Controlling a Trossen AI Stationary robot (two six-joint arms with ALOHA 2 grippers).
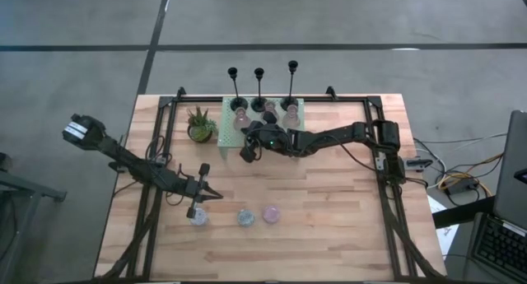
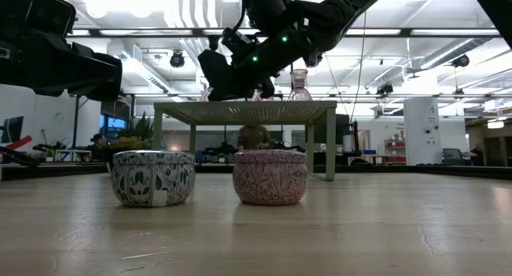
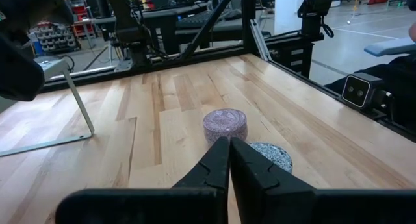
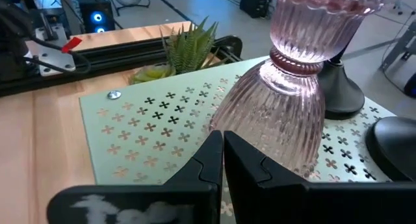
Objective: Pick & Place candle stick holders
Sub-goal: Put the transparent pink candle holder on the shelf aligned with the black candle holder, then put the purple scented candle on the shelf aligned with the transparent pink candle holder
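Fingers pressed together and empty, the right hand [image 1: 245,152] hovers over the mint-green shelf [image 1: 230,132] beside a ribbed pink glass holder [image 4: 296,87]. Left hand [image 1: 200,200], closed on nothing too, sits above the bench [image 1: 329,218] near three short round holders [image 1: 246,216].

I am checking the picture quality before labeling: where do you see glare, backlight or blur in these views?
Low view: the bright ceiling lights backlight the scene, so the right end effector is nearly a silhouette; the pink holder is sharp. Right wrist view: the pink glass holder shows bright highlights on its ribs. Left wrist view: the room behind the table is soft. High view: even light, no glare.
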